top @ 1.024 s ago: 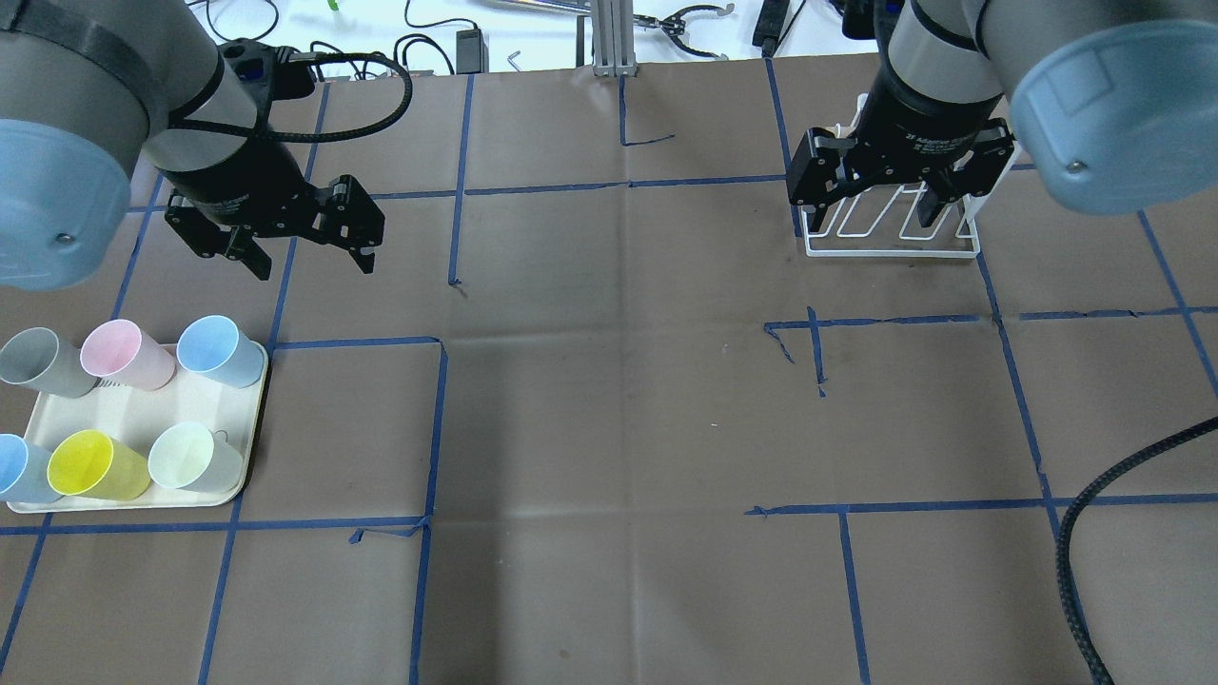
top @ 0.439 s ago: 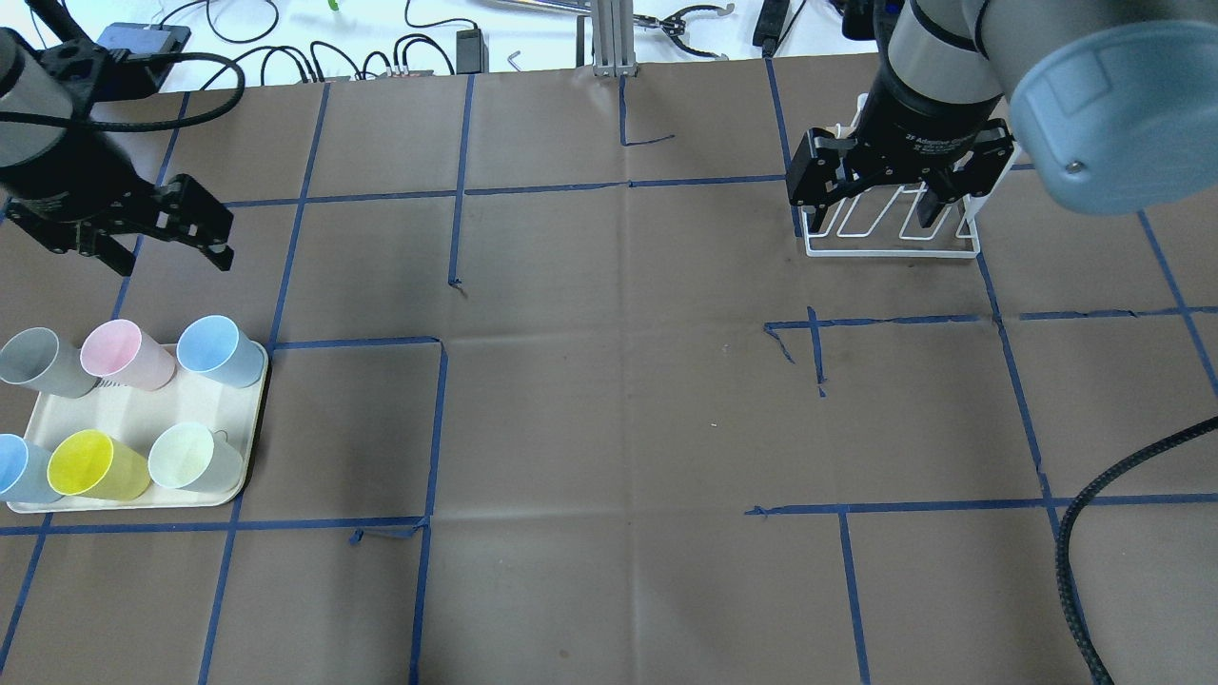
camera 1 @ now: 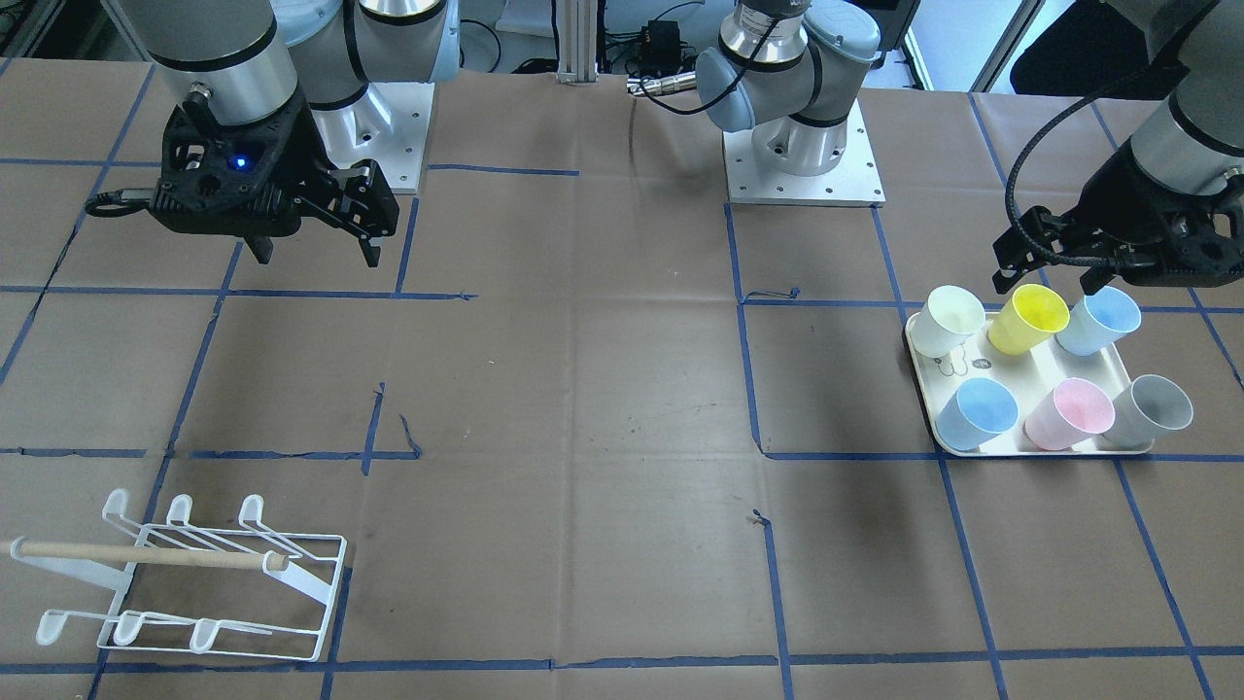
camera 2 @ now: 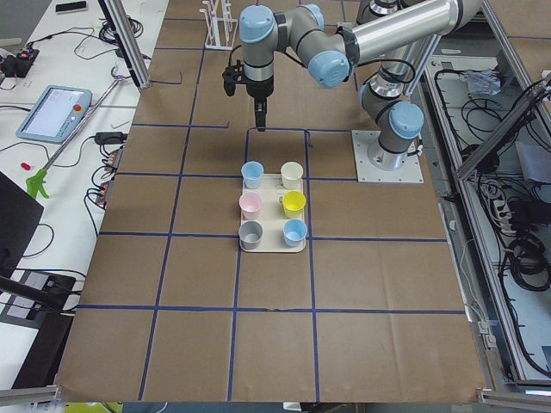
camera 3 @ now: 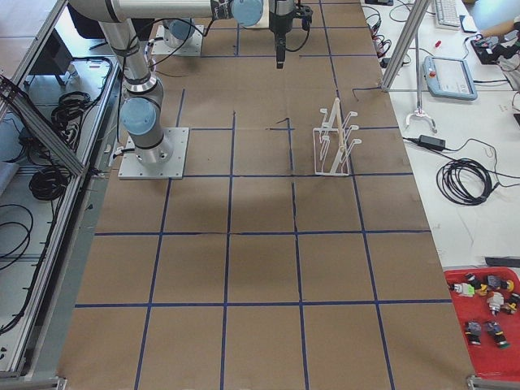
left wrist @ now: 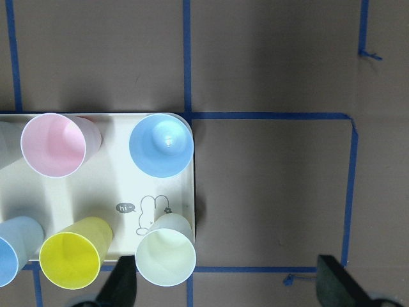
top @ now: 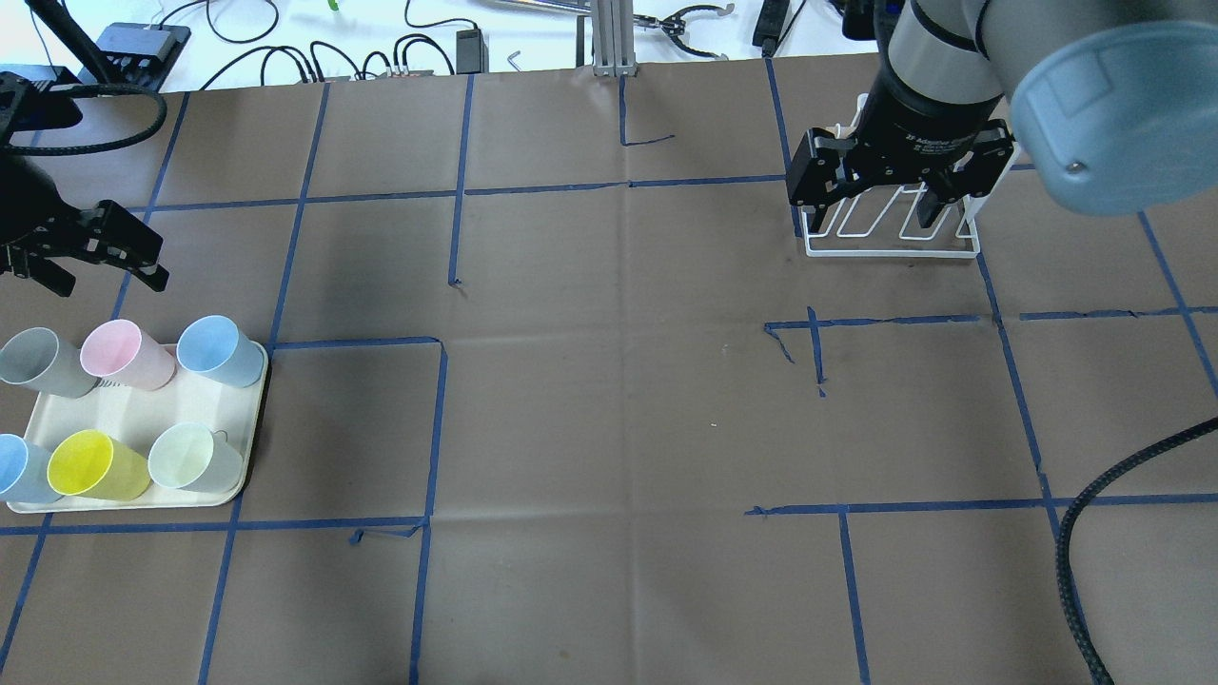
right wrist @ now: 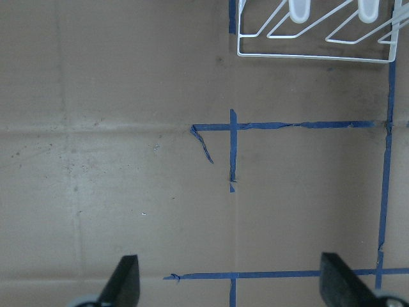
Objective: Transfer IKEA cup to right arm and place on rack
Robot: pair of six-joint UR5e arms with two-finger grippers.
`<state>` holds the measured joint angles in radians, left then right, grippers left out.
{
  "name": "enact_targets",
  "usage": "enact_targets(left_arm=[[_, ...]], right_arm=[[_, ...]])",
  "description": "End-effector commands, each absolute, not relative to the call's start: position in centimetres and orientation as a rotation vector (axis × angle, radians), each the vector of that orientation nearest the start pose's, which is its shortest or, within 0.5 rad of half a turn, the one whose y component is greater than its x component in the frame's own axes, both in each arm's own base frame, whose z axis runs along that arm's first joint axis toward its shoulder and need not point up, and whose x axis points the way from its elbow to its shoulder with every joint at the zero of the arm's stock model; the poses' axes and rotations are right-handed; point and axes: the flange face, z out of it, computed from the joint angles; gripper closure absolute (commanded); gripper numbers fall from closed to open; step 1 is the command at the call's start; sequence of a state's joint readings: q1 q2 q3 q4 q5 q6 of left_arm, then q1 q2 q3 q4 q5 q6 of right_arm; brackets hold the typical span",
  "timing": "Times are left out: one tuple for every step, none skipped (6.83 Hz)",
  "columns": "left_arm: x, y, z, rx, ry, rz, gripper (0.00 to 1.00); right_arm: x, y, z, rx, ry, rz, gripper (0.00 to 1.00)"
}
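Observation:
Several plastic cups stand upright on a cream tray at the table's left: grey, pink, blue, a second blue, yellow and pale green. My left gripper is open and empty, hovering high by the tray's right edge; it also shows in the front-facing view. Its wrist view looks down on the pink cup and blue cup. My right gripper is open and empty, above bare table on the near side of the white wire rack, which has a wooden dowel.
Blue tape lines grid the brown table cover. A black cable hangs at the near right. Cables and tools lie on the white bench beyond the far edge. The arm bases stand at the robot's side.
My left arm has swung left to the tray's right edge. Its gripper stays open. The right arm has not moved.

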<state>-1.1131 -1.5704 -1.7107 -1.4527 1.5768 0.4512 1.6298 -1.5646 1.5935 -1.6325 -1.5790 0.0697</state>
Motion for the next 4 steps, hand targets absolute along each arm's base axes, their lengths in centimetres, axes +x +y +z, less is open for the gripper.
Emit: enact_targets(left_arm=[[10.7, -51.5, 38.4, -0.005, 3.140, 0.007, 0.00], [10.6, -52.2, 35.5, -0.007, 3.161, -0.009, 0.00], [10.4, -52.3, 32.4, -0.005, 3.165, -0.034, 0.00], [10.1, -51.6, 29.8, -0.004, 3.157, -0.053, 0.00]], right_arm=[[16.3, -48.9, 48.0, 0.029, 3.136, -0.052, 0.00], [16.4, -49.3, 47.3, 0.029, 3.134, -0.031, 0.00], [16.5, -49.8, 46.9, 0.029, 3.132, -0.035, 0.00], [16.5, -50.2, 47.1, 0.028, 3.129, -0.082, 0.00]])
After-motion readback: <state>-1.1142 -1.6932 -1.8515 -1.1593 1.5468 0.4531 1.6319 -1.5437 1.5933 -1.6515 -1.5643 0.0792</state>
